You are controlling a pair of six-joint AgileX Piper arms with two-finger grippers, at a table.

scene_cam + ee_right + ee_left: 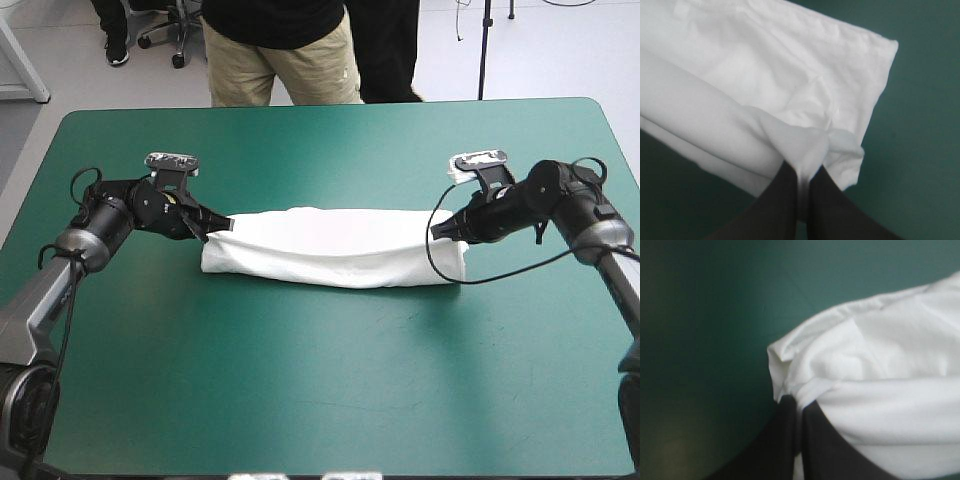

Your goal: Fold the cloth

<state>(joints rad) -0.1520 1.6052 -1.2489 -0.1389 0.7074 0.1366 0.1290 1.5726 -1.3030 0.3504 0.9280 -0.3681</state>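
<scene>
The white T-shirt (335, 248) lies as a long folded bundle in the middle of the frame on the teal-green counter (320, 380). The left fingers (218, 225) are clamped on its left end. The right fingers (441, 230) are clamped on its right end.

Your two arms reach inward from either side, wrists low, the left tool (222, 226) and right tool (437, 230) pointing at each other. Both pairs of black fingers are nearly closed, each pinching a fold of the T-shirt (335, 248); the left wrist seems rolled slightly.
</scene>
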